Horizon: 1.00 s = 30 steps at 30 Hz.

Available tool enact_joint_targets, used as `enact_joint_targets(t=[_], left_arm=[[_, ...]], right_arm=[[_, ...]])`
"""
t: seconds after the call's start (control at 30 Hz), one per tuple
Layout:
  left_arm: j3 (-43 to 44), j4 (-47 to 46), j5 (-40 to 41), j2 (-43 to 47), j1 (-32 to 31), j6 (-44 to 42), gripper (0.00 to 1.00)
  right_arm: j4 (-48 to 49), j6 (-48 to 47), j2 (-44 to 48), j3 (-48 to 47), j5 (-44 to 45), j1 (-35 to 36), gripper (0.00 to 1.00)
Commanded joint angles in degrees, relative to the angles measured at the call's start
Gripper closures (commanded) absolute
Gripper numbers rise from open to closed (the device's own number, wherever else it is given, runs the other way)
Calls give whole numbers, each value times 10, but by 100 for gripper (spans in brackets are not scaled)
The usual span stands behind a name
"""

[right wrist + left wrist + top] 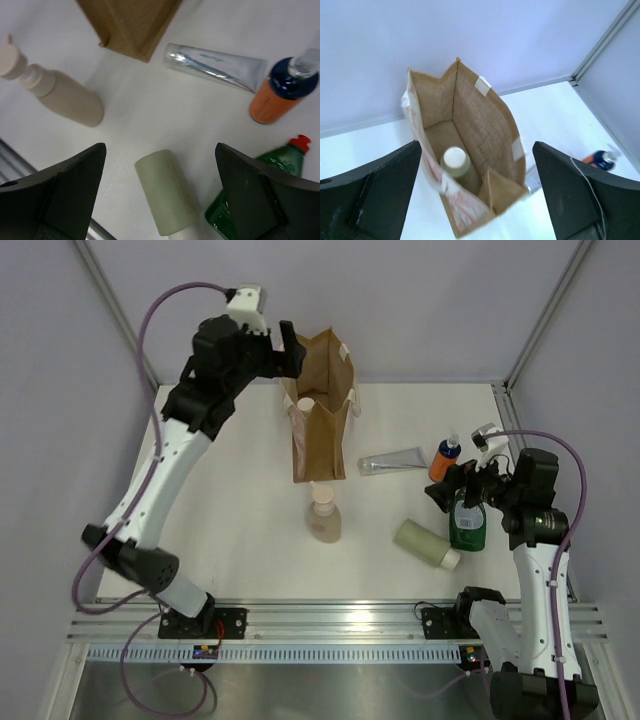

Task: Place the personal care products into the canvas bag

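- Black fingers of the left claw (475, 150) fill the lower corners of its wrist view, spread wide with nothing between them. It hangs over the mouth of the canvas bag (480, 115).
- Inside the bag one pale green bottle (455, 162) stands cap up against the near wall. So one product is in and five are on the worktop (250, 530).
- At the right of the overhead view the right claw (455, 490) is also spread and empty. It hovers over a cluster: the second pale green bottle (167, 192) lying on its side, the dark green bottle (250, 200) and the orange bottle (277, 95).
- The silver tube (392, 462) lies flat between that cluster and the bag. The beige-pink bottle (324, 515) stands just below the bag in the frame.
- Step in hand, as I judge it: picking the next product with the right claw. The standing orange bottle is the likely target.
- That calls for a move back and a tilted grip across the barrel; the dark green bottle stands close beside it.
- Room: the worktop is bare at lower left and left of the bag. The bag stands near the back edge — its mouth is narrow, and the left arm hangs above it.
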<state>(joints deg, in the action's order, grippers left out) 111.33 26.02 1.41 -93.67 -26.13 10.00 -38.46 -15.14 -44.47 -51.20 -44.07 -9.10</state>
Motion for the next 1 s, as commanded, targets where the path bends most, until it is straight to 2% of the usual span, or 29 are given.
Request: enact_joint_targets(t=[0.0,0.03,0.07,0.13,0.17,0.2,0.27,0.4,0.53,0.7,0.97], left_arm=[[-106,-18,-11,125,6,44,1],[-177,-27,-30,154,6,49,1],[-214,-34,-33,214,7,62,1],[-284,-52,-40,272,7,75,1],[-349,-55,-45,300,7,81,1],[-376,-53,-45,353,7,84,1],[-455,-41,-40,405,8,91,1],[-557,-16,-47,515,8,86,1],[-600,32,-41,597,8,71,1],[-662,63,-35,659,8,56,1],[-712,62,-19,706,8,44,1]], right_arm=[[63,83,-28,-57,193,-3,0],[73,107,-35,-59,218,-3,0],[91,116,-45,-63,256,-2,1],[107,125,-75,-65,287,-1,1],[123,123,-85,-65,303,-1,1],[133,125,-106,-64,309,-1,0],[156,121,-129,-63,310,-1,1],[189,110,-212,-70,311,0,1],[211,84,-280,-87,274,0,1],[213,70,-365,-117,210,6,0],[244,100,-439,-145,275,32,0]])
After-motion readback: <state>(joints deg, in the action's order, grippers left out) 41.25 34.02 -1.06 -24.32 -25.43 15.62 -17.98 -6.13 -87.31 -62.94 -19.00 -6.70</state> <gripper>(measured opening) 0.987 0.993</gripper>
